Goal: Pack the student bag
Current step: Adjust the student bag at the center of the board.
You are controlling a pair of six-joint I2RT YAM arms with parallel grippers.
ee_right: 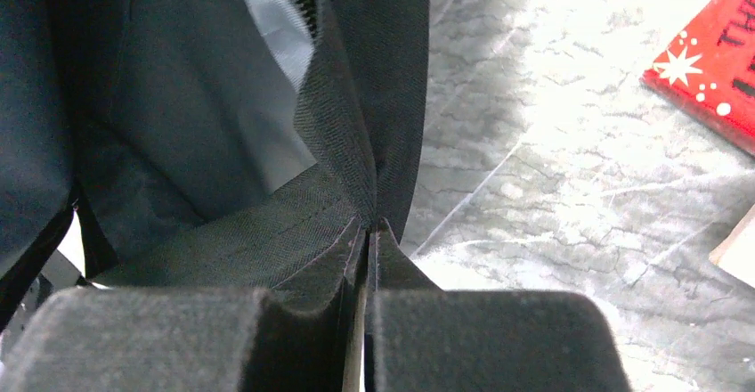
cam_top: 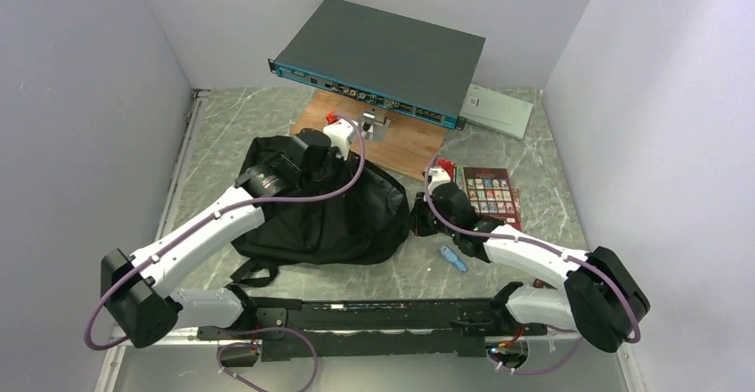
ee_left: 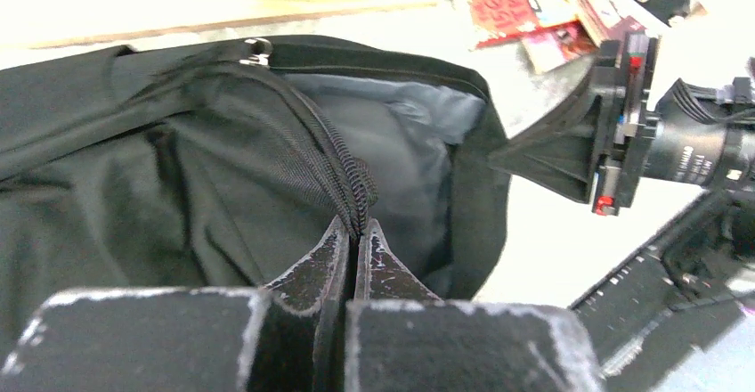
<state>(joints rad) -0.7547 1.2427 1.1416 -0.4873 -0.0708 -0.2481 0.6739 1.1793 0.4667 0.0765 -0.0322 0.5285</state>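
The student bag (cam_top: 329, 218) is a black backpack lying flat in the middle of the table. Its zip is open and shows grey lining (ee_left: 392, 142). My left gripper (cam_top: 336, 162) is over the bag's far side, shut on the zippered edge (ee_left: 358, 227) of the opening. My right gripper (cam_top: 418, 216) is at the bag's right end, shut on the fabric rim (ee_right: 372, 225). It also shows in the left wrist view (ee_left: 503, 156), pinching the rim across the opening. The two grippers hold opposite sides of the opening.
A dark red book (cam_top: 490, 194) lies right of the bag and shows in the right wrist view (ee_right: 712, 80). A small blue object (cam_top: 452, 258) lies in front of the right arm. A rack device (cam_top: 383, 58), a wooden board (cam_top: 401, 147) and a grey box (cam_top: 499, 109) sit at the back.
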